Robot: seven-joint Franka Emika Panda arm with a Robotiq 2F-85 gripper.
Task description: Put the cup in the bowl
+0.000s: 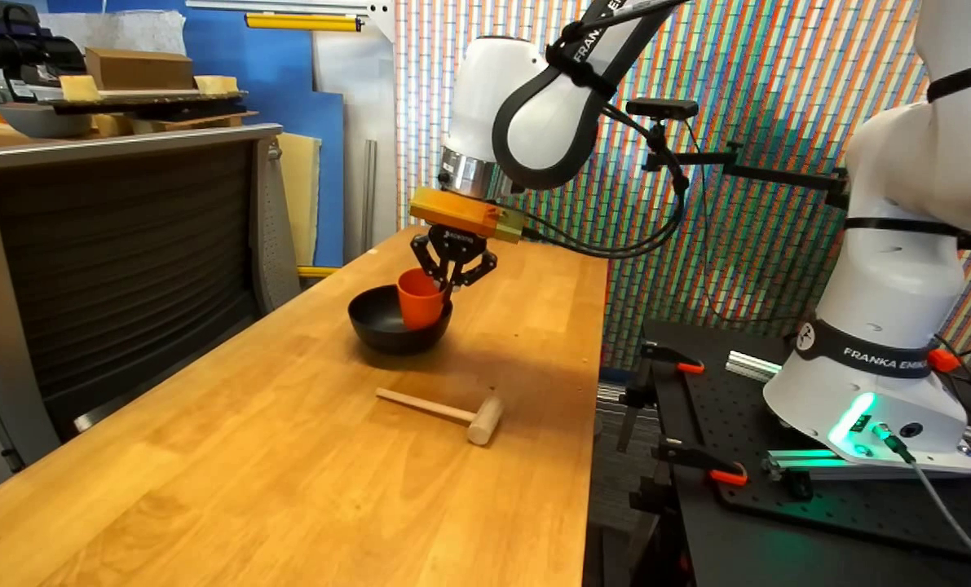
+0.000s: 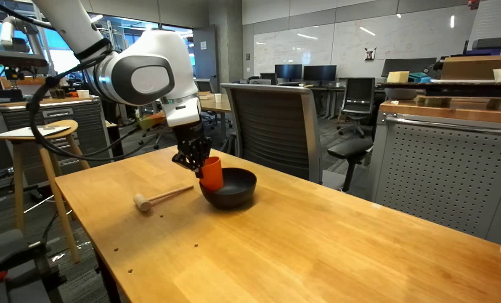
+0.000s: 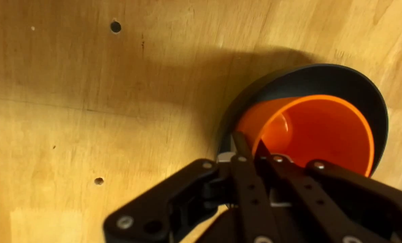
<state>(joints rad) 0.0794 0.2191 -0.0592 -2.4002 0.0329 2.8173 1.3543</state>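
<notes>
one cup (image 2: 212, 173) pinched by one nearly closed gripper (image 3: 251, 146), in one bowl (image 2: 233, 200), one mallet (image 1: 462, 417)

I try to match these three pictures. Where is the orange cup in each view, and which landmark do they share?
In an exterior view: the orange cup is slightly left of centre, above the wooden mallet.
In an exterior view: the cup is left of centre, right of the mallet.
In the wrist view: the cup is right of centre, partly hidden by the tool.
Shared landmark: the black bowl, around the cup's lower part.
</notes>
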